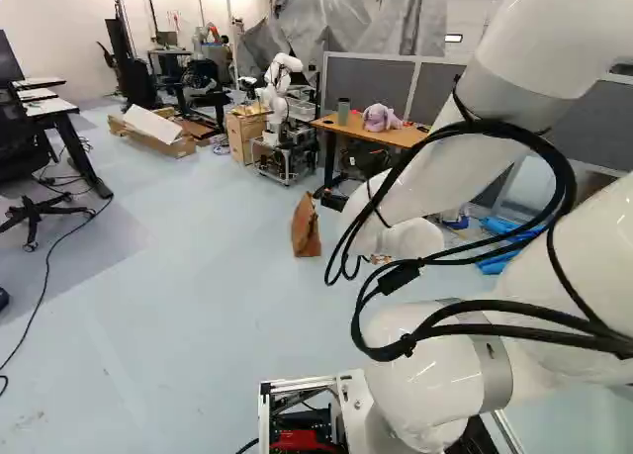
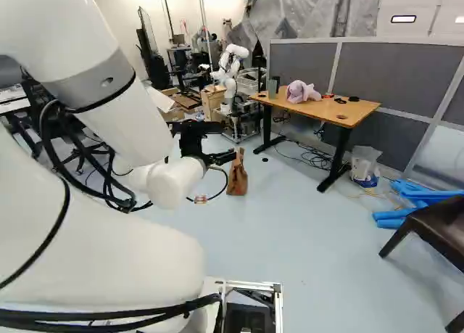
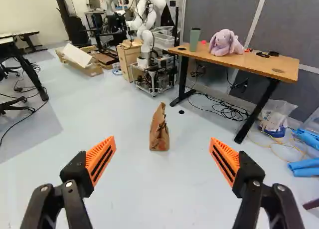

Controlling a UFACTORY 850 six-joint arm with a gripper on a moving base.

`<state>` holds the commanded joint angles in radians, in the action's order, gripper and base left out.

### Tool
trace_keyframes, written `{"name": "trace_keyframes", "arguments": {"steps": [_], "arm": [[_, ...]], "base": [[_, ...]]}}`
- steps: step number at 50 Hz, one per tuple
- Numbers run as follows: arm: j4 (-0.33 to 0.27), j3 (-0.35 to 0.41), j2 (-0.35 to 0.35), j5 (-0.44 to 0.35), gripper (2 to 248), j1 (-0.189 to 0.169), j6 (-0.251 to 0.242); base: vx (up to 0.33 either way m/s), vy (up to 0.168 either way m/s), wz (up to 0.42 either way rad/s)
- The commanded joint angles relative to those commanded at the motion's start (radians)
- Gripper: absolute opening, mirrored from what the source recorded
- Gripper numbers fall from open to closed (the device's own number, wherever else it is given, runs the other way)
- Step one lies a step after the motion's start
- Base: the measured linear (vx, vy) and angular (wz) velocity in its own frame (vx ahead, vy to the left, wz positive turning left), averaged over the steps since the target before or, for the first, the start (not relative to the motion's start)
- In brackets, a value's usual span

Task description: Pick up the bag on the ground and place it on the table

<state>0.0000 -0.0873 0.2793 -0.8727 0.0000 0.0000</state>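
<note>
Taking twelve o'clock as straight ahead of the hand (image 2: 228, 142), the brown paper bag (image 3: 159, 131) stands upright on the smooth, pale floor (image 3: 124, 189) at twelve o'clock, well apart from the hand. Its paper is creased and crumpled, broad at the base and narrowing to a ragged, bent peak.

In the wrist view the hand (image 3: 163, 140) is spread wide and empty. Its two fingers stand well apart at ten and two o'clock, faced with ribbed orange pads (image 3: 101, 158) that taper to wedges.

The counter (image 3: 249, 67) lies beyond the bag at one to two o'clock, a flat slab of wood-toned top on straight black legs. On it sit a ridged-looking green tumbler (image 3: 194, 39), a soft lilac plush toy (image 3: 225, 43) with long drooping ears, and some small dark items (image 3: 263, 54). Thin black cables (image 3: 227, 111) lie in loose loops on the floor by its legs, and flat grey panels (image 3: 294, 34) rise behind.

At two o'clock, near the counter's closer leg, is a crinkly clear plastic bag (image 3: 275, 116) with something blue and white in it; smooth blue rolls (image 3: 306, 166) lie just beside. Toward twelve o'clock, past the paper bag, rises another robot (image 3: 145, 32), white and rounded, over a boxy metal-framed cart (image 3: 152, 79). Flattish cardboard (image 3: 82, 64) lies at eleven o'clock.
</note>
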Motion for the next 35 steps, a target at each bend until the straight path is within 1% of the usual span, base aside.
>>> {"name": "trace_keyframes", "arguments": {"steps": [35], "arm": [[0.000,0.000,0.000,0.000,247,0.000,0.000]], "base": [[0.114,0.000,-0.010]]}}
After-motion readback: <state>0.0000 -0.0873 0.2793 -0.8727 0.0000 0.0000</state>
